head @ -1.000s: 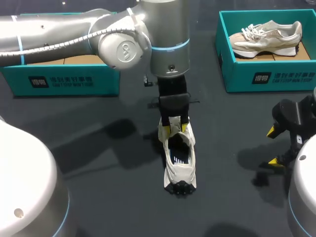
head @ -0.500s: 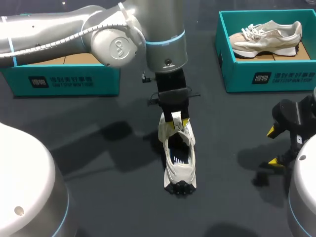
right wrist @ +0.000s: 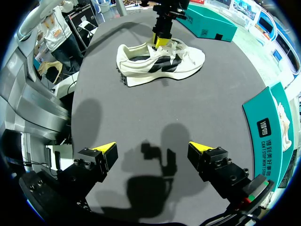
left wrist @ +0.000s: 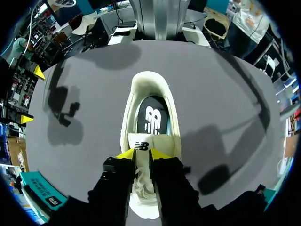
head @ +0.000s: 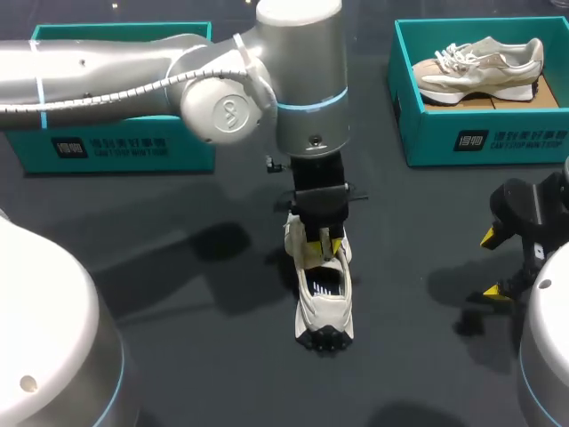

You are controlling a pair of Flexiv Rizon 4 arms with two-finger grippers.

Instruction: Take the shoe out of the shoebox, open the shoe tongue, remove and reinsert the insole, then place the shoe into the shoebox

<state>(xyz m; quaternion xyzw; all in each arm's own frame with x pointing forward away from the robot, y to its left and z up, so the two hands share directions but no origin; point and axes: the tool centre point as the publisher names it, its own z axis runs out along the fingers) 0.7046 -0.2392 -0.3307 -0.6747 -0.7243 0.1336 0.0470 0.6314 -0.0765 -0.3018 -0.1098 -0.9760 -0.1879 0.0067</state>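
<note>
Shoebox (head: 133, 147) sat upper left; a second box (head: 462, 138), upper right, held a second shoe (head: 480, 64). Mid-frame on the counter (head: 178, 267) lay the shoe (head: 324, 302), left hand (head: 321, 238) clamped on its tongue (left wrist: 142, 145). Lower right, the right hand (head: 490, 264) hung with fingers apart.

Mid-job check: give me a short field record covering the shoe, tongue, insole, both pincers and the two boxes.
shoe: white, out of its box, standing upright on the table
tongue: clamped between the left pincer's fingers
insole: dark, lying inside the shoe
left pincer: shut on the tongue, over the shoe's opening
right pincer: open, holding nothing, well apart from the shoe
right shoebox: holds a second shoe, beige
left shoebox: contents hidden by the left arm
</note>
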